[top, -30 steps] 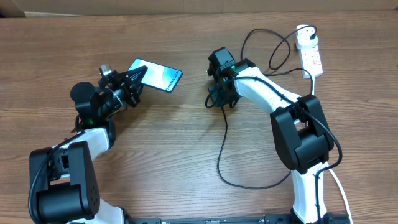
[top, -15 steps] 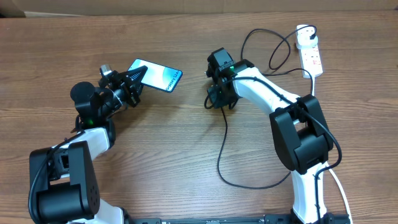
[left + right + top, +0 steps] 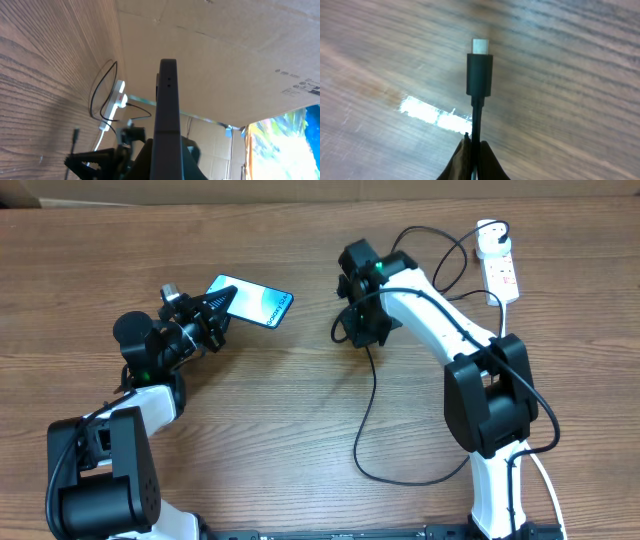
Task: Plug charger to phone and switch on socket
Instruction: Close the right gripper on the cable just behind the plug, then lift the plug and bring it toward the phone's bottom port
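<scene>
Nearest the arm bases, the long thin black charger cable [image 3: 362, 442] lay in a slack loop on the brown wood-grain table [image 3: 280, 440], to the right of the phone and closer to you. That slack probably let the tip travel without tugging the plug.

Further out, the left gripper [image 3: 222, 302] was clenched on one short end of the slim rectangular phone with black edges and a blue-teal screen [image 3: 257, 302]. The phone appeared to be raised off the table. Held this way, its free short end pointed toward the other arm, presumably to present the port.

To the right of the phone and apart from it, the right gripper [image 3: 357, 332] was pinched tight on the cable just behind the small black connector with a metal tip [image 3: 479, 75]. The connector projected straight past the fingertips [image 3: 470, 155]. So short a grip likely kept the tip stiff for insertion, and connector and phone were not yet joined.

Farthest out, well to the right of the phone, lay the white elongated power strip [image 3: 503, 275]. The round white plug adapter [image 3: 488, 240] was seated at its far end. You could not read its switch position.
</scene>
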`<state>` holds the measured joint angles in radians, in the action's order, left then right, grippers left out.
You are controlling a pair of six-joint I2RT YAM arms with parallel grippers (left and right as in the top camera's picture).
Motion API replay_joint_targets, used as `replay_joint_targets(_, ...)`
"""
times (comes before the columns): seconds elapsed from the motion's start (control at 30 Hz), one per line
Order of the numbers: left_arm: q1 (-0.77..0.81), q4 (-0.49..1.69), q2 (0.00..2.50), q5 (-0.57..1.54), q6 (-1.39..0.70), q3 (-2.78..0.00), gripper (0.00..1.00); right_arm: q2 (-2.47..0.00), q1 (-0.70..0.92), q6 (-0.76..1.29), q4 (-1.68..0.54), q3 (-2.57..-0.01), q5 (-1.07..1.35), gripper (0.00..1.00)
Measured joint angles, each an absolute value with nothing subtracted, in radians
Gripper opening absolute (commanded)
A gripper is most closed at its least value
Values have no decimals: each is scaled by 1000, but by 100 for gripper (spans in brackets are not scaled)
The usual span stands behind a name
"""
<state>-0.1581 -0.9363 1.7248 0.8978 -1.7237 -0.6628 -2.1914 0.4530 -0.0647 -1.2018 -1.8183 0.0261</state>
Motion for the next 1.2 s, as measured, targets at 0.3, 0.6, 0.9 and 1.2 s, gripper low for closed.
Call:
replay_joint_targets(0.3,-167,-934,1725,975,-1724,-663,4,-2189,453,-143,-1444,-1969,141,4)
replay_joint_targets(0.6,-283,-934,1725,1139,-1702,-663,4,-2063,453,-127,-1542,-1973,243,3)
replay_joint_targets(0.9,-337,-935,1725,1261,-1627,-663,4,-1959,538,-108,-1596,-1987,367,3)
replay_joint_targets(1.2,-337,-935,1725,1317,-1608,-663,4,-1959,608,-117,-1598,-1987,434,3)
